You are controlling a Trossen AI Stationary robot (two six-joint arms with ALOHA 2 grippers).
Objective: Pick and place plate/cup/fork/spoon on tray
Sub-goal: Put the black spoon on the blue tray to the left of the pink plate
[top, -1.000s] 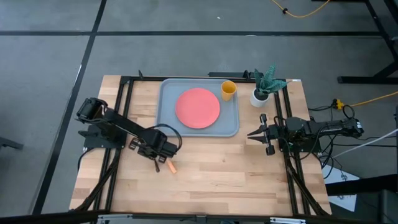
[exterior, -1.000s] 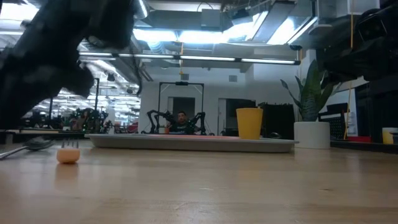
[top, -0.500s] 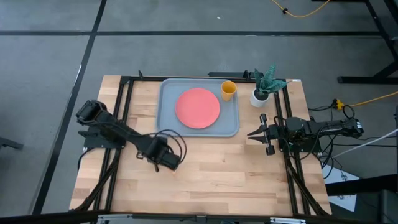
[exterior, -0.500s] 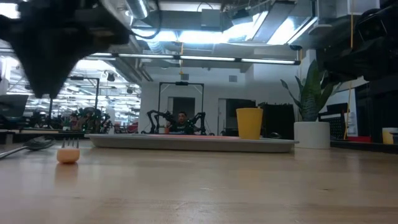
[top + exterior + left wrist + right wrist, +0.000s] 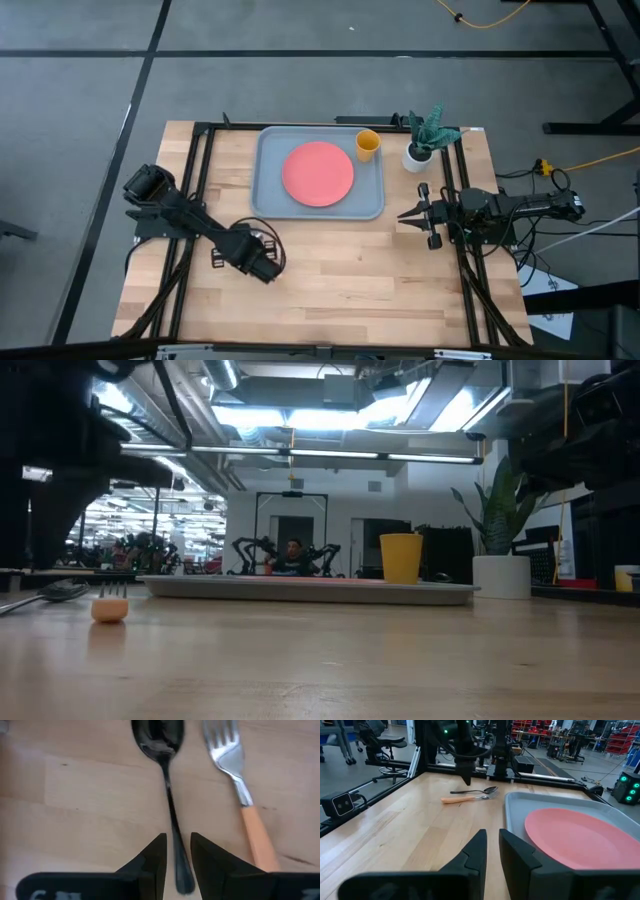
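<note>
The dark spoon point(image 5: 170, 810) and the orange-handled fork point(image 5: 240, 785) lie side by side flat on the wood near the table's left front. My left gripper point(image 5: 178, 842) points down over them and hides them in the high view point(image 5: 262, 262). It is open, with one finger on each side of the spoon's handle near its free end, not touching it. The coral plate point(image 5: 318, 173) and yellow cup point(image 5: 367, 145) rest on the blue-grey tray point(image 5: 265, 170). My right gripper point(image 5: 403, 214) waits slightly open at the right edge.
A white pot with a green plant point(image 5: 418, 155) stands just right of the tray's far right corner. Black frame rails run along the table's left and right sides. Bare wood lies between the tray and the near edge.
My left gripper has moved toward the table's near edge until it stands over the spoon and fork, and it has tipped to point straight down. The fork's handle, visible beside it a second ago in the high view, is now covered by it.
</note>
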